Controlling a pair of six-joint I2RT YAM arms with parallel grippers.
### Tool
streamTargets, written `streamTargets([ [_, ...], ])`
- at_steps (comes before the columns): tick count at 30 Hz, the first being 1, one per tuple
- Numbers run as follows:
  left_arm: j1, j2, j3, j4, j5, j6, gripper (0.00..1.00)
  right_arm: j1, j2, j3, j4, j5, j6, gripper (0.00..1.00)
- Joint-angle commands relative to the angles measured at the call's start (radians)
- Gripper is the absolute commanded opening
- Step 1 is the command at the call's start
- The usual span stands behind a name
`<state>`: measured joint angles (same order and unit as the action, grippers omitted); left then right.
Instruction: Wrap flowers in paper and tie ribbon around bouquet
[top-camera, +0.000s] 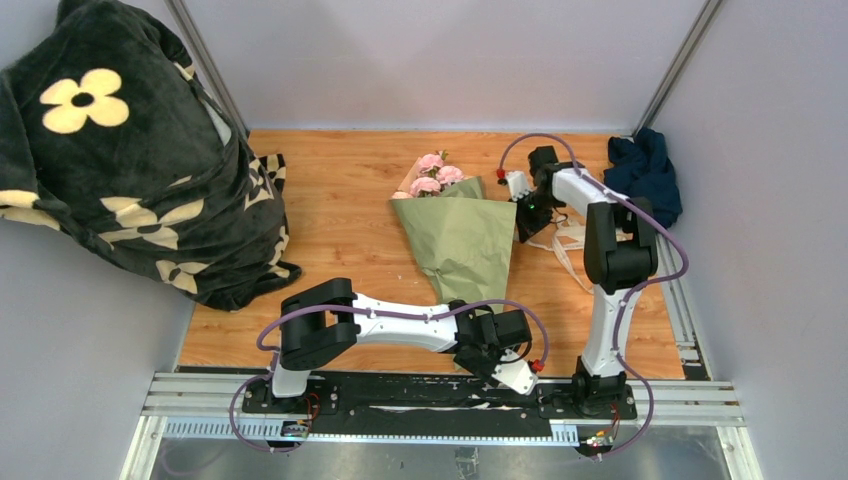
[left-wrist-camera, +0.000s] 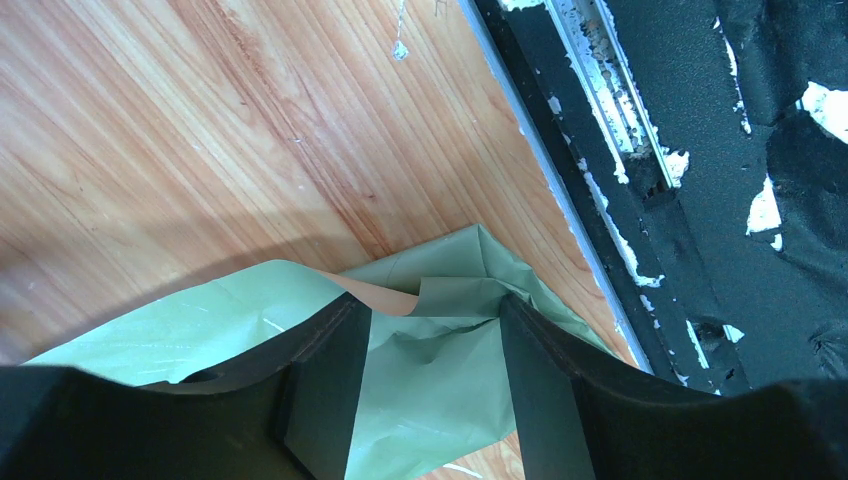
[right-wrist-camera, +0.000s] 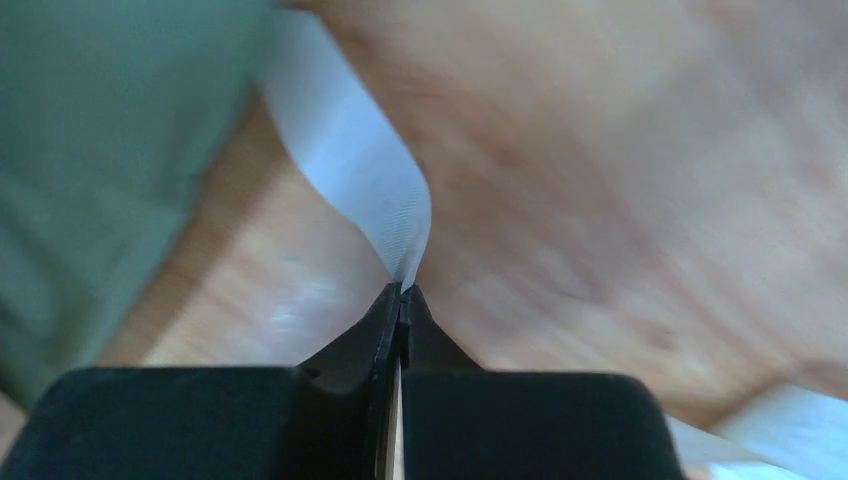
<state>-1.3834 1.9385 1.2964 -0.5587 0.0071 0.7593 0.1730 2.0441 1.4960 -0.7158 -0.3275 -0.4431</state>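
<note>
The bouquet (top-camera: 460, 240) lies mid-table, an olive-green paper (top-camera: 470, 250) cone with pink flowers (top-camera: 436, 176) at its far end. My left gripper (top-camera: 480, 345) is at the cone's narrow near end. In the left wrist view its fingers (left-wrist-camera: 330, 390) stand part open over the crumpled green paper (left-wrist-camera: 430, 370), whose tan inner face (left-wrist-camera: 385, 297) shows. The cream ribbon (top-camera: 568, 243) lies in loops to the right of the cone. My right gripper (top-camera: 527, 225) is beside the cone's right edge, and the right wrist view shows it (right-wrist-camera: 402, 290) shut on the ribbon (right-wrist-camera: 350, 160), which rises from the tips.
A black blanket with cream flower prints (top-camera: 120, 150) is heaped at the far left. A dark navy cloth (top-camera: 645, 170) sits in the far right corner. The black and metal rail (top-camera: 440, 400) runs along the near edge, just beside the left gripper (left-wrist-camera: 700, 150). Walls close in three sides.
</note>
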Motion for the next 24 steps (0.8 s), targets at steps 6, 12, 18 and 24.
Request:
streamTargets([
  [6,0.004,0.116,-0.088,-0.114,0.035,0.000,0.60,0.085,-0.142,-0.195,-0.040,0.155,0.321,0.46],
  [12,0.004,0.117,-0.087,-0.115,0.034,0.000,0.60,0.048,-0.483,-0.322,0.040,0.271,0.543,0.52],
  [18,0.004,0.119,-0.078,-0.117,0.038,0.000,0.60,0.049,-0.838,-0.681,0.376,0.023,0.795,0.59],
  [24,0.004,0.124,-0.077,-0.119,0.038,-0.001,0.60,0.108,-0.899,-0.989,0.853,-0.203,1.029,0.79],
])
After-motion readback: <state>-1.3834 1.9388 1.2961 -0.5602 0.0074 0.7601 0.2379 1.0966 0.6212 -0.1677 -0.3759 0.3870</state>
